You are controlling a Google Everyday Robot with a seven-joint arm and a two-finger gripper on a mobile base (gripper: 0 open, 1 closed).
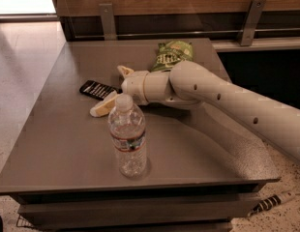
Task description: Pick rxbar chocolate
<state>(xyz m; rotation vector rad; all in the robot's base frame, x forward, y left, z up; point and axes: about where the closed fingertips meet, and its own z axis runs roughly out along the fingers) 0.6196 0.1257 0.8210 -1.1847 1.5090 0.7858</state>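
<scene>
The rxbar chocolate (pixel 95 88) lies on the table (pixel 63 153), straddled by the spread gripper (pixel 107 91).

One end effector (pixel 108 91) low over one worktop (pixel 58 153); beside it one rxbar chocolate (pixel 94 88), one water bottle (pixel 127 141), one chip bag (pixel 173 54).

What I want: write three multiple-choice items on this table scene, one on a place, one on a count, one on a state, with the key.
1. The rxbar chocolate lies: A. on the floor; B. flat on the table, at the gripper; C. lifted in the air.
2. The table bears: A. one water bottle; B. none; C. three.
3. The gripper is: A. out of view; B. shut on the bottle; C. open.
Key: B, the black bar rests on the tabletop; A, one stands at the front; C, its fingers stand apart, either side of the bar's end.
</scene>
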